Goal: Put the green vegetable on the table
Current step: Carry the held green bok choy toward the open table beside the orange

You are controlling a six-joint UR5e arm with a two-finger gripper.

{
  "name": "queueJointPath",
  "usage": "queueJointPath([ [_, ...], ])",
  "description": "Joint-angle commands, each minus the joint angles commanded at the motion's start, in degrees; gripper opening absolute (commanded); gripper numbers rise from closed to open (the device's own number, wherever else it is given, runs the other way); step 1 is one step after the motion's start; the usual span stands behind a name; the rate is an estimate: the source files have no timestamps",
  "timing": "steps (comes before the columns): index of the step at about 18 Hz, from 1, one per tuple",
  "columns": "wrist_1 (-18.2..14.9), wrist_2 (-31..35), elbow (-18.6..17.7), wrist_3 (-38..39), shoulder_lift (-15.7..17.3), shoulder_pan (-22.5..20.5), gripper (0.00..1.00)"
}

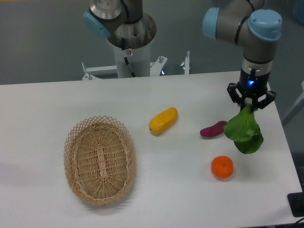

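The green vegetable (244,130) hangs leaves-down at the right of the white table (156,185), its whitish stem pinched in my gripper (250,103). The gripper is shut on that stem and points down at a slight tilt. The broad leaves dangle just above the tabletop, or brush it; I cannot tell which. They hang right of the purple sweet potato and above the orange in the image.
A purple sweet potato (213,129) lies just left of the leaves. An orange (222,167) sits below them. A yellow oblong fruit (163,120) lies mid-table. An oval wicker basket (100,160) stands at the left. The table's right edge is close to the gripper.
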State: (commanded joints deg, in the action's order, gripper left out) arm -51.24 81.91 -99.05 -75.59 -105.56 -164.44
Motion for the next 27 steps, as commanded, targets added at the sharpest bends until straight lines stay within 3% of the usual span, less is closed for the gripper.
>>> queueJointPath([
  [5,-0.1,0.2,0.0,3.0,0.1,1.6,0.34],
  [11,0.9,0.4,-0.1,13.3,0.0,6.2,0.34],
  [19,4.1,2.4,-0.6,28.6,-4.7,15.5,0.34],
  [27,5.9,4.0,-0.4,28.3,-10.0,22.0,0.35],
])
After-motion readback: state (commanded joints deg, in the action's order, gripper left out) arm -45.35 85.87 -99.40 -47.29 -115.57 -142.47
